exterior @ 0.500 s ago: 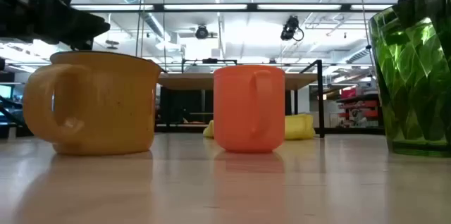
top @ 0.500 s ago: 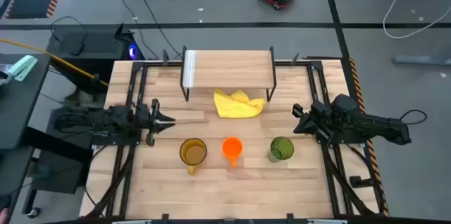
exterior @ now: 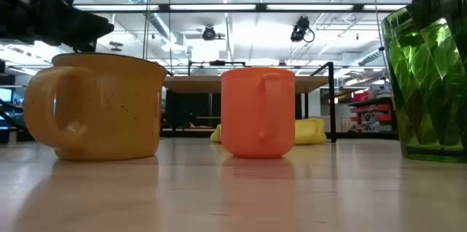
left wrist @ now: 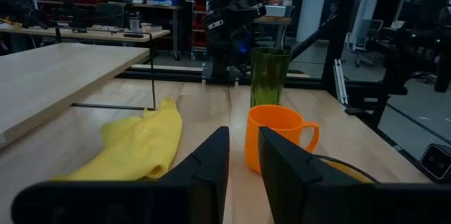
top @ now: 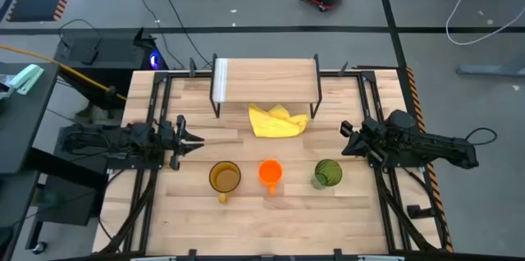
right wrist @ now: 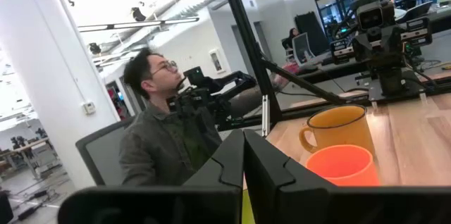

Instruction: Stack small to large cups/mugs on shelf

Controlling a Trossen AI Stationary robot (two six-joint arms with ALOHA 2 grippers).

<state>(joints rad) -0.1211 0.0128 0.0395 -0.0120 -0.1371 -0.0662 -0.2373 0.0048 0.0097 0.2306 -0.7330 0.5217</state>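
Cups: amber mug [top: 225, 176], orange mug [top: 270, 172], green tumbler [top: 327, 173].

Left claw [top: 195, 139] slightly parted, right claw [top: 348, 135] seemingly closed, both empty

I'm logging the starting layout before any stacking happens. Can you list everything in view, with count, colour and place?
Amber-yellow mug: one, amber-yellow, front row, nearest the left arm.
Orange mug: one, orange, front row, middle.
Green tumbler: one, translucent green, front row, nearest the right arm.
Shelf: one, light wood top on black legs, back of the table, nothing on it.
Yellow cloth: one, yellow, crumpled just in front of the shelf.
Table: one, light slatted wood.
Person: one, seated beyond the table, seen in the right wrist view.
Left pincer: dark, above the table's left side, slightly open, empty.
Right pincer: dark, above the right side, shut, empty.
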